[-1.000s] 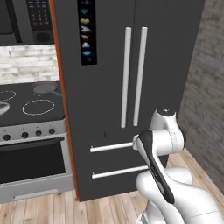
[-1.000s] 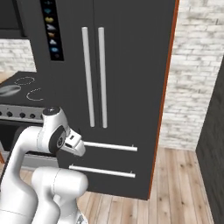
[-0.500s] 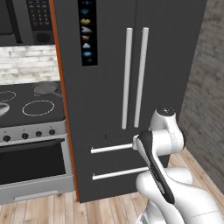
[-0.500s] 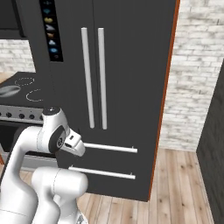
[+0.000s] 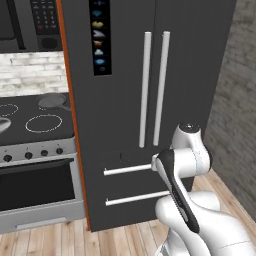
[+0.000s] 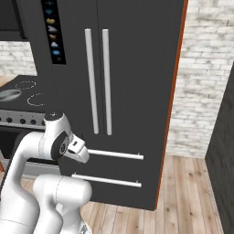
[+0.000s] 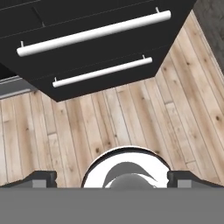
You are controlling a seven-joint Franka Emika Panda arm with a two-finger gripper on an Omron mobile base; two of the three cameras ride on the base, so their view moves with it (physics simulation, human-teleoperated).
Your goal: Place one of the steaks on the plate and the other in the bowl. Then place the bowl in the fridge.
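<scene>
The fridge (image 5: 192, 65) stands tall and dark grey right in front of me, both doors and both lower drawers shut; it also shows from the other side (image 6: 137, 55). My arm is folded close before its drawers. In the hand view the gripper (image 7: 114, 178) points down at the wooden floor, open, with its fingertips (image 7: 41, 178) wide apart and nothing held. The two fridge drawer fronts (image 7: 87, 17) with silver bar handles run along the top of that view. The steaks, the plate and the bowl are out of view.
A black stove (image 5: 35, 125) with an oven below adjoins the fridge on the left, with a grey pan (image 5: 52, 101) on a back burner. A white brick wall (image 6: 205, 77) and a dark brick side (image 6: 224, 151) wall lie to the right. Bare wooden floor (image 7: 122, 118) lies below.
</scene>
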